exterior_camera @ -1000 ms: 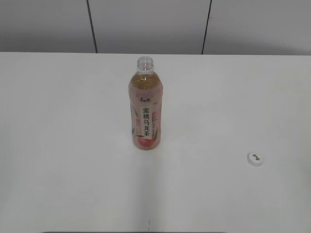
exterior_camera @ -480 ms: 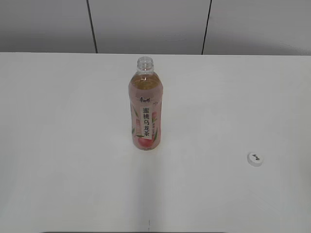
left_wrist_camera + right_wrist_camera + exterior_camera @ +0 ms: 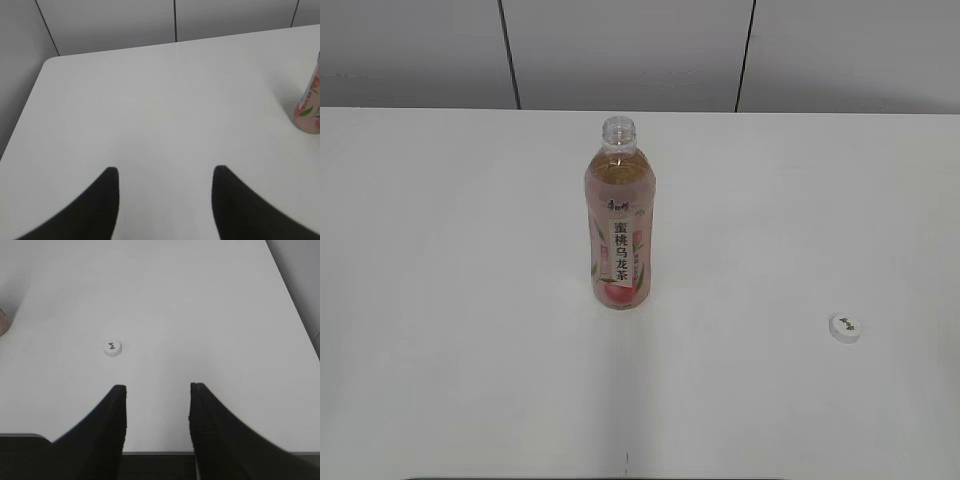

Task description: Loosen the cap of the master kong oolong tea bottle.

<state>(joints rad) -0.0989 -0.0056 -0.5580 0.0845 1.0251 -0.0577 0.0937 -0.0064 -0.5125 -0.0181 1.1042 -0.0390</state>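
The master kong oolong tea bottle stands upright near the middle of the white table, its neck bare and open. Its lower part shows at the right edge of the left wrist view. The white cap lies flat on the table to the right front of the bottle, logo up. It also shows in the right wrist view, ahead and left of my right gripper. My right gripper is open and empty near the table's front edge. My left gripper is open and empty over bare table, left of the bottle. Neither gripper shows in the exterior view.
The white table ends at a grey panelled wall behind. The table's left back corner shows in the left wrist view, its right edge in the right wrist view.
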